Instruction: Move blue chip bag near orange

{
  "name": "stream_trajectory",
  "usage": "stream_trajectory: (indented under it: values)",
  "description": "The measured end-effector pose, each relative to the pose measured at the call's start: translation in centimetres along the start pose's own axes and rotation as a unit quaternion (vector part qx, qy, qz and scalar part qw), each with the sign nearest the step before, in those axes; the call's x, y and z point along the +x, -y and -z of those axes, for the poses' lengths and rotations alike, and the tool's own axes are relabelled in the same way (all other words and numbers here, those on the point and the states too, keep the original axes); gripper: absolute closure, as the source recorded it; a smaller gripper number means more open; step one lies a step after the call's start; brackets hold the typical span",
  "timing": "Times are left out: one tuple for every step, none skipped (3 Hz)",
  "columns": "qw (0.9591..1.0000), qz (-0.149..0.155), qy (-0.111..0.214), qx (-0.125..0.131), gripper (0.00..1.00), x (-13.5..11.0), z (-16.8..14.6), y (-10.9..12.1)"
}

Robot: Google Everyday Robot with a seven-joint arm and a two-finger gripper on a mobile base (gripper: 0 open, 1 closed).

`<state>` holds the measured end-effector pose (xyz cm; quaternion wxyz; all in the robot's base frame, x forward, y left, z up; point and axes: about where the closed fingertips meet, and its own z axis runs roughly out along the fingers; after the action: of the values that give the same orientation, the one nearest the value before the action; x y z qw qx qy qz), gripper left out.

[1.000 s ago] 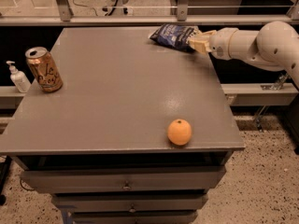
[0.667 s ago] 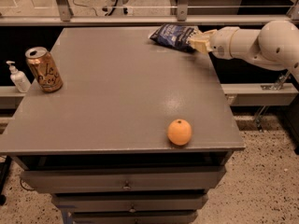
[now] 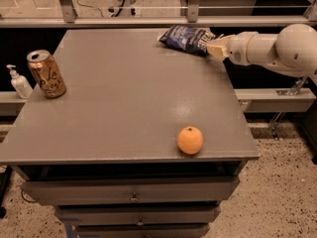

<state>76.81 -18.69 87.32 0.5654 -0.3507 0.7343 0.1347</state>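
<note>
Smooth plastic end effector point(image 3: 216, 47) at crinkly blue chip bag point(image 3: 185, 37) on matt table point(image 3: 124, 100).

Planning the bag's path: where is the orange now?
The orange sits at the table's front edge, right of centre; the blue chip bag and hand are at the far edge.

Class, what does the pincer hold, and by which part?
Cannot be told: the pincer meets the blue chip bag at its right end, far across the table.

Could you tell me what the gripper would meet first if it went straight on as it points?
The blue chip bag: the gripper, at the table's far edge, points toward the picture's left, with the bag right at its tip. Whether they touch is unclear.
</note>
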Motion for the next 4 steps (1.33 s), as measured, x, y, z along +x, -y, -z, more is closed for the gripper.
stream_trajectory:
  values:
    - [0.9999,-0.007,-0.003,0.01,0.16,0.6,0.1,0.6]
    - [0.9998,-0.011,0.0,0.015,0.0,0.5,0.0,0.9]
    - [0.9998,-0.013,0.003,0.015,0.0,0.4,-0.2,0.9]
    - [0.9997,-0.018,0.008,0.014,0.0,0.6,-1.4,0.9]
